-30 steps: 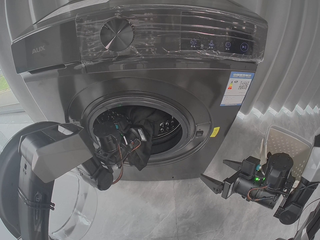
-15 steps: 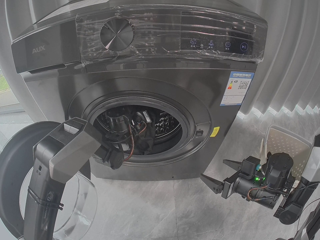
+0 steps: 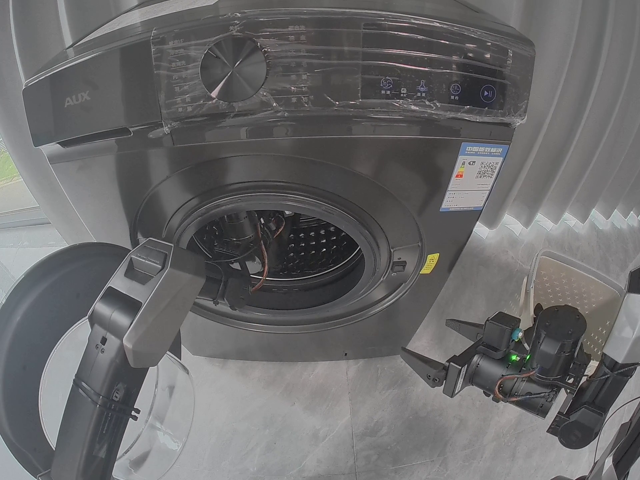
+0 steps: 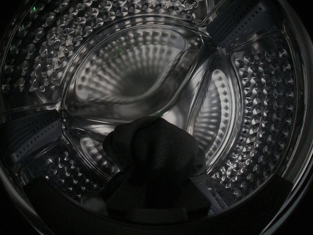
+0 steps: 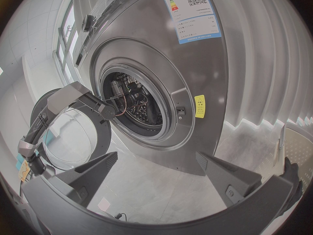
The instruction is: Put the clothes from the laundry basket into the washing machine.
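The grey washing machine [image 3: 267, 135] stands with its round door [image 3: 33, 315] swung open to the left. My left arm reaches through the opening [image 3: 320, 255] deep into the steel drum [image 4: 260, 92]. A dark garment [image 4: 153, 154] bunches up right in front of the left wrist camera, above the drum's lower wall, and covers the fingers; my left gripper [image 5: 138, 98] looks shut on it. My right gripper [image 3: 427, 341] hangs open and holds nothing, low above the floor at the machine's front right, beside the white laundry basket [image 3: 573, 288].
White pleated curtains [image 3: 587, 135] hang behind and to the right of the machine. Grey tiled floor [image 3: 300, 415] lies free between the open door and my right arm. A dark item [image 5: 291, 177] shows at the basket's rim [image 5: 282, 141].
My left arm pushed from the opening's lower rim deep into the drum, carrying the dark garment that hung over the rim fully inside. My right arm stayed still.
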You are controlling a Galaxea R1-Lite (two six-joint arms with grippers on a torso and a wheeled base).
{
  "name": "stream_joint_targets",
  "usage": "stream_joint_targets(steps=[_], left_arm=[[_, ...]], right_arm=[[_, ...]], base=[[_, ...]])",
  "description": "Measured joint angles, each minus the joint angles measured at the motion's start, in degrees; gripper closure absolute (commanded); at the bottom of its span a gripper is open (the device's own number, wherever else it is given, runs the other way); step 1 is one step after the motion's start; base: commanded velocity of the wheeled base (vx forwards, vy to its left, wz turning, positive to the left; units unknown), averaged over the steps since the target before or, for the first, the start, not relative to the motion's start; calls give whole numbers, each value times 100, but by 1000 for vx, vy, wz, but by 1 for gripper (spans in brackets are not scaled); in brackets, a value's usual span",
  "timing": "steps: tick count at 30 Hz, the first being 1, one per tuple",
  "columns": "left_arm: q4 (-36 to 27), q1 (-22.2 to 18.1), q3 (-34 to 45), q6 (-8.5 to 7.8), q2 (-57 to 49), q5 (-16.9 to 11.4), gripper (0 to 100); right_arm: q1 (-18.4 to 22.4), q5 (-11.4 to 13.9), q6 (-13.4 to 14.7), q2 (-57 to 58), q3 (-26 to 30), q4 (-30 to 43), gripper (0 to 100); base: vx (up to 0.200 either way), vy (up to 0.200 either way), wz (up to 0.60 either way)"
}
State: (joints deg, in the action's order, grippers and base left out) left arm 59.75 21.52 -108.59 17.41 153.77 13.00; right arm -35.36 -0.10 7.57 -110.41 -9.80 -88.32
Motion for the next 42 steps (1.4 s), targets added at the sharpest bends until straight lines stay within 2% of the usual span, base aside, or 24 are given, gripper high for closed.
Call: stream_joint_targets(steps=[4, 5, 14, 18, 21, 31, 42], left_arm=[[2, -5, -45, -4, 116, 0, 100], [4, -5, -44, -6, 135, 0, 0], [57, 65, 110, 0, 179, -11, 0], [60, 98, 562, -9, 100, -33, 0], [55, 166, 1209, -44, -41, -88, 0], [208, 373, 3914, -310, -1115, -418, 0], [512, 987, 6849, -414, -3398, -640, 0]], right_arm=[[1, 0, 0, 0, 5, 0, 0], [1, 0, -2, 0, 5, 0, 0], [1, 0, 0, 0, 0, -6, 0], [6, 0, -2, 0, 0, -6, 0], [9, 0, -2, 0, 0, -6, 0], [11, -1, -5, 2, 5, -6, 0], [6, -9, -2, 33, 21, -4, 0]], base=[[0, 0, 0], [0, 0, 0], [0, 0, 0], [0, 0, 0], [0, 0, 0], [0, 0, 0], [0, 0, 0]])
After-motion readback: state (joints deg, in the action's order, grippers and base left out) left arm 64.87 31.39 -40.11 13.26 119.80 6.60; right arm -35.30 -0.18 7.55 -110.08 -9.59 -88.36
